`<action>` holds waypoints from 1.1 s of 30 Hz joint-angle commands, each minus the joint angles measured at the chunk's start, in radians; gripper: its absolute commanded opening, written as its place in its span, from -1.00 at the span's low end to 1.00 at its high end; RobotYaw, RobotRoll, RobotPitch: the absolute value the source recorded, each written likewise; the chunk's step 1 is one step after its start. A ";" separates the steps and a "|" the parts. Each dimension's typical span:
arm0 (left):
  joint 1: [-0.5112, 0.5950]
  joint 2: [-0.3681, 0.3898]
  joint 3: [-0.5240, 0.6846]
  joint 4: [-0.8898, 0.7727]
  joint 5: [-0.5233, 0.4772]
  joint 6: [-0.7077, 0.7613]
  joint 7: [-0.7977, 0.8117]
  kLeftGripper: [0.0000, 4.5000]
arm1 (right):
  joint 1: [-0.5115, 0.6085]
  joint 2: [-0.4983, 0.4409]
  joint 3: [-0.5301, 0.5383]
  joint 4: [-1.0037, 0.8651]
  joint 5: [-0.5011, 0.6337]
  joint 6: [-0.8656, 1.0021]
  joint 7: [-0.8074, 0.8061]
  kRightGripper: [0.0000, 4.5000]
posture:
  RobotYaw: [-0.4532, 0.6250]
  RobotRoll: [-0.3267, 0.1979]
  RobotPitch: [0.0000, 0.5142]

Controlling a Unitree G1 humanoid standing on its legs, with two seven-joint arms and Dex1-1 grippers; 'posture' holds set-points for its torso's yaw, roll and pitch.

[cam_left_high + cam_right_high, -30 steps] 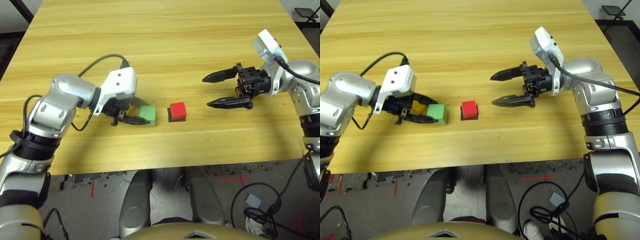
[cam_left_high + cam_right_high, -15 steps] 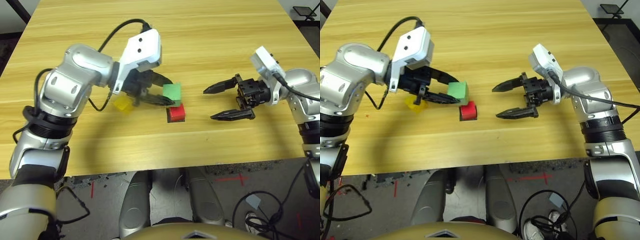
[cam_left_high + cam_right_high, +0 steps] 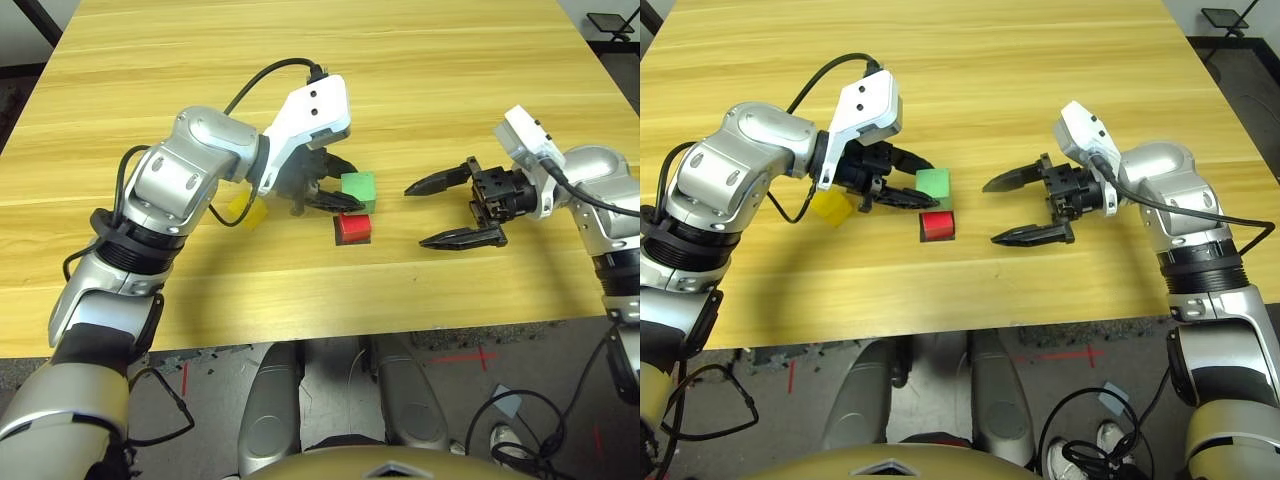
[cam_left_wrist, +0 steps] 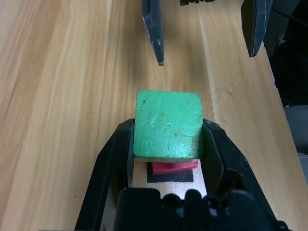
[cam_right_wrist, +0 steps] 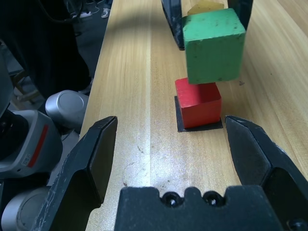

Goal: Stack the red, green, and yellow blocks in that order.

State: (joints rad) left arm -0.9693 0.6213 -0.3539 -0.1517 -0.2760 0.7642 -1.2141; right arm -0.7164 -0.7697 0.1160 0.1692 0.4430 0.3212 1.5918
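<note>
The red block sits on a flat black square patch near the table's middle front. My left gripper is shut on the green block and holds it just over the red block's far edge. Whether the two blocks touch I cannot tell. In the left wrist view the green block sits between the fingers, with the red block below it. The yellow block lies on the table to the left, beside my left forearm. My right gripper stands open to the right of the red block, fingertips pointing at it.
The wooden table stretches wide and bare behind the blocks. Its front edge runs close below the red block. A black cable loops from my left wrist over the table.
My left gripper lifted the green block off the table beside the yellow block, then carried it right and down over the red block. The yellow block now shows uncovered. My right gripper moved a little toward the table's front edge.
</note>
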 commanded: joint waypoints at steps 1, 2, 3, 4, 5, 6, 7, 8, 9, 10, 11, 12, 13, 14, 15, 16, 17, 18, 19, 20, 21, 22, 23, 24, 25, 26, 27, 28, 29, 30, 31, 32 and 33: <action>0.012 0.016 -0.028 -0.047 -0.005 0.025 -0.011 -0.09 | 0.010 -0.010 -0.008 -0.026 -0.004 0.002 -0.002 1.00 | -0.03 0.26 0.12; 0.014 0.019 -0.033 -0.051 -0.005 0.026 -0.015 -0.09 | 0.010 -0.009 -0.008 -0.026 -0.003 0.003 -0.004 1.00 | -0.03 0.26 0.13; 0.016 0.020 -0.035 -0.055 -0.007 0.029 -0.016 -0.09 | 0.009 -0.008 -0.007 -0.026 -0.003 0.003 -0.005 1.00 | -0.03 0.26 0.13; 0.017 0.020 -0.037 -0.057 -0.008 0.031 -0.015 -0.09 | 0.008 -0.007 -0.007 -0.025 -0.003 0.003 -0.006 1.00 | -0.03 0.26 0.14; 0.019 0.019 -0.037 -0.059 -0.010 0.031 -0.014 -0.09 | 0.007 -0.006 -0.006 -0.024 -0.004 0.003 -0.006 1.00 | -0.02 0.27 0.14; 0.022 0.014 -0.036 -0.060 -0.014 0.029 -0.012 -0.09 | 0.005 -0.005 -0.005 -0.022 -0.004 0.003 -0.008 1.00 | -0.02 0.27 0.14; 0.023 0.011 -0.036 -0.060 -0.014 0.029 -0.010 -0.09 | 0.004 -0.003 -0.005 -0.022 -0.004 0.004 -0.011 1.00 | -0.02 0.27 0.15; 0.023 0.008 -0.038 -0.059 -0.012 0.028 -0.007 -0.09 | 0.004 -0.001 -0.005 -0.021 -0.003 0.006 -0.014 1.00 | -0.02 0.27 0.15; 0.023 0.006 -0.039 -0.058 -0.011 0.028 -0.006 -0.09 | 0.004 0.000 -0.006 -0.021 -0.002 0.009 -0.017 1.00 | -0.02 0.28 0.15; 0.023 0.004 -0.040 -0.059 -0.011 0.030 -0.005 -0.09 | 0.003 0.002 -0.005 -0.021 -0.002 0.010 -0.020 1.00 | -0.02 0.28 0.16; 0.021 0.001 -0.042 -0.057 -0.010 0.032 -0.003 -0.09 | 0.003 0.003 -0.005 -0.022 -0.001 0.011 -0.021 1.00 | -0.02 0.28 0.16; 0.020 -0.001 -0.043 -0.057 -0.010 0.032 -0.003 -0.09 | 0.003 0.004 -0.004 -0.024 -0.001 0.013 -0.023 1.00 | -0.03 0.28 0.16; 0.020 -0.002 -0.043 -0.056 -0.010 0.031 -0.002 -0.09 | 0.003 0.005 -0.004 -0.026 0.000 0.014 -0.024 1.00 | -0.03 0.28 0.17; 0.019 -0.004 -0.044 -0.056 -0.009 0.031 -0.002 -0.09 | 0.004 0.005 -0.005 -0.026 0.000 0.014 -0.025 1.00 | -0.03 0.28 0.17; 0.020 -0.004 -0.043 -0.055 -0.010 0.031 -0.003 -0.09 | 0.004 0.006 -0.005 -0.027 0.001 0.015 -0.026 1.00 | -0.03 0.28 0.17; 0.020 -0.004 -0.043 -0.055 -0.010 0.031 -0.003 -0.09 | 0.004 0.006 -0.005 -0.027 0.001 0.015 -0.027 1.00 | -0.04 0.28 0.18; 0.021 -0.004 -0.042 -0.054 -0.010 0.030 -0.003 -0.09 | 0.005 0.005 -0.006 -0.029 0.002 0.017 -0.028 1.00 | -0.04 0.28 0.18; 0.022 -0.002 -0.045 -0.052 -0.008 0.029 -0.005 -0.09 | 0.006 0.004 -0.007 -0.029 0.003 0.017 -0.028 1.00 | -0.04 0.28 0.18; 0.024 0.000 -0.046 -0.052 -0.007 0.029 -0.005 -0.09 | 0.007 0.004 -0.008 -0.031 0.004 0.019 -0.029 1.00 | -0.04 0.28 0.19; 0.027 0.001 -0.047 -0.052 -0.007 0.029 -0.005 -0.09 | 0.009 0.003 -0.009 -0.033 0.005 0.020 -0.030 1.00 | -0.04 0.28 0.19; 0.029 0.001 -0.048 -0.053 -0.007 0.028 -0.006 -0.09 | 0.010 0.002 -0.010 -0.035 0.005 0.020 -0.031 1.00 | -0.04 0.28 0.19; 0.030 0.002 -0.048 -0.054 -0.007 0.028 -0.005 -0.09 | 0.012 0.002 -0.010 -0.037 0.005 0.022 -0.032 1.00 | -0.04 0.28 0.20; 0.032 0.000 -0.047 -0.053 -0.007 0.028 -0.002 -0.09 | 0.013 0.002 -0.011 -0.040 0.006 0.023 -0.033 1.00 | -0.04 0.28 0.20; 0.033 -0.001 -0.047 -0.052 -0.007 0.027 -0.001 -0.09 | 0.015 0.002 -0.012 -0.044 0.008 0.027 -0.035 1.00 | -0.05 0.28 0.20; 0.034 0.000 -0.049 -0.050 -0.003 0.022 -0.002 -0.09 | 0.017 0.002 -0.013 -0.047 0.009 0.029 -0.036 1.00 | -0.05 0.28 0.20; 0.035 0.000 -0.050 -0.048 -0.002 0.019 -0.001 -0.09 | 0.018 0.002 -0.013 -0.049 0.010 0.031 -0.037 1.00 | -0.05 0.28 0.21; 0.036 0.002 -0.052 -0.048 -0.001 0.019 -0.004 -0.09 | 0.020 0.001 -0.014 -0.052 0.011 0.033 -0.038 1.00 | -0.05 0.28 0.21; 0.037 0.002 -0.052 -0.048 -0.001 0.020 -0.003 -0.09 | 0.020 0.002 -0.014 -0.051 0.011 0.033 -0.038 1.00 | -0.05 0.28 0.21; 0.038 0.003 -0.054 -0.048 -0.001 0.021 -0.004 -0.09 | 0.020 0.002 -0.014 -0.050 0.011 0.032 -0.038 1.00 | -0.05 0.28 0.22; 0.038 0.003 -0.056 -0.049 -0.001 0.022 -0.005 -0.09 | 0.020 0.002 -0.015 -0.050 0.011 0.032 -0.037 1.00 | -0.05 0.28 0.22; 0.038 0.005 -0.059 -0.049 0.001 0.021 -0.006 -0.09 | 0.020 0.002 -0.015 -0.050 0.011 0.033 -0.038 1.00 | -0.05 0.28 0.22; 0.039 0.006 -0.061 -0.050 0.002 0.023 -0.008 -0.09 | 0.021 0.001 -0.015 -0.052 0.012 0.034 -0.039 1.00 | -0.05 0.28 0.23; 0.040 0.009 -0.065 -0.051 0.003 0.024 -0.009 -0.09 | 0.022 0.001 -0.016 -0.053 0.013 0.035 -0.039 1.00 | -0.05 0.28 0.23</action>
State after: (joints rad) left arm -0.9444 0.6198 -0.3960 -0.1827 -0.2776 0.7922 -1.2135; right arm -0.7118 -0.7623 0.1134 0.1484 0.4453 0.3485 1.5511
